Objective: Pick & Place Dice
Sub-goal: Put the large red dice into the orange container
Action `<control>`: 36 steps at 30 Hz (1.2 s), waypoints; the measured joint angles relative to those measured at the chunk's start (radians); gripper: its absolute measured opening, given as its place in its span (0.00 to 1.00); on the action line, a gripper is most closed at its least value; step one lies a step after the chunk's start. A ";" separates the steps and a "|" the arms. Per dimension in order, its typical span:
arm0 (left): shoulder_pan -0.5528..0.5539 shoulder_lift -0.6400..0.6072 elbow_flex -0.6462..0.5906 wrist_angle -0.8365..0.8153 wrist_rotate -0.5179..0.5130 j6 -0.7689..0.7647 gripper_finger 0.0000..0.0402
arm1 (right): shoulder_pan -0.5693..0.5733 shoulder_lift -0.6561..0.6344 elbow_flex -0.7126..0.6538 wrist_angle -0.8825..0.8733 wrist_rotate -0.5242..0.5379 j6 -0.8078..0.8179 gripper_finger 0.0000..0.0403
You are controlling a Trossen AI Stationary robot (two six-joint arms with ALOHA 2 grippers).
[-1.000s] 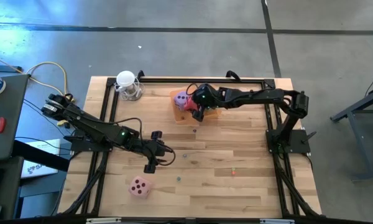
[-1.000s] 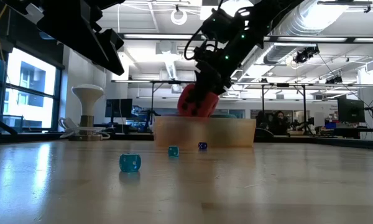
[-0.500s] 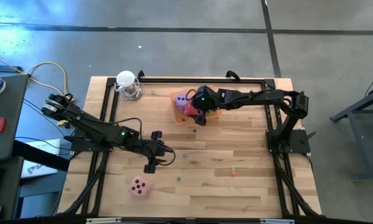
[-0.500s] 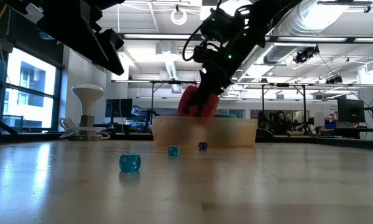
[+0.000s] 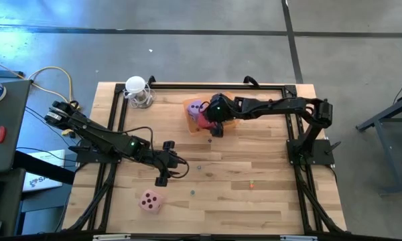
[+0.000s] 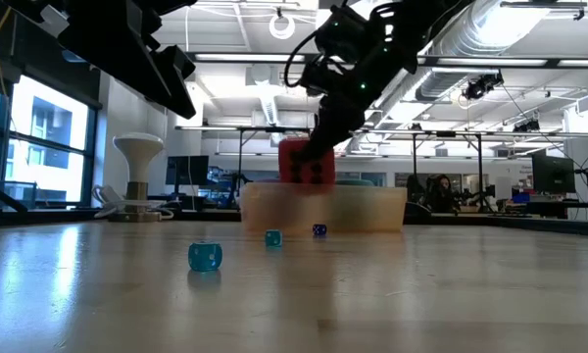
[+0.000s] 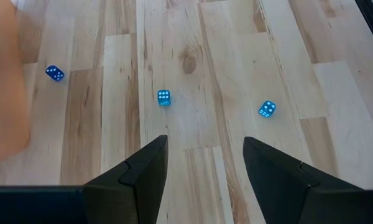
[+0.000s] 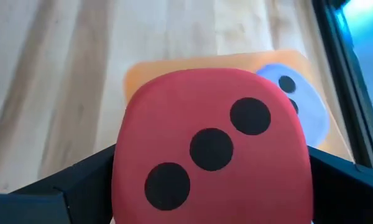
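Pale wooden desk (image 5: 254, 201) carries the orange tray (image 5: 229, 122), above which the right end effector (image 5: 213, 123) grips the red die (image 8: 211, 149), beside the purple die (image 5: 194, 106). Left end effector (image 5: 174, 169) hangs half-open, empty, near the pink die (image 5: 151, 200).

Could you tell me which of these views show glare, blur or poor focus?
High view: bluish glare on the floor at upper left. Low view: the near table is soft; bright windows behind. Right wrist view: the red soft cube with dark pips fills the picture, and the wood beyond is blurred.
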 joint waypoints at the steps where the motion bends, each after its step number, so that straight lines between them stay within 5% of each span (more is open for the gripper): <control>1: 0.000 0.000 0.000 0.000 0.000 0.000 0.50 | 0.000 0.000 0.000 0.000 -0.005 -0.005 0.99; 5: 0.000 0.000 0.000 0.000 -0.002 0.000 0.50 | -0.001 0.000 0.000 -0.018 0.038 -0.010 0.99; 10: 0.000 0.000 0.000 0.000 -0.002 0.000 0.50 | -0.003 0.000 0.000 -0.028 0.235 -0.004 0.99; 21: 0.000 0.000 0.000 -0.003 -0.002 0.000 0.50 | -0.009 0.000 0.001 -0.135 0.182 0.013 0.99; 27: 0.000 0.000 0.000 -0.011 -0.002 0.000 0.50 | -0.008 -0.008 0.001 -0.184 0.386 0.007 0.99; 36: 0.000 0.000 0.000 -0.015 0.001 0.000 0.50 | 0.016 -0.019 0.000 -0.239 0.466 0.012 0.99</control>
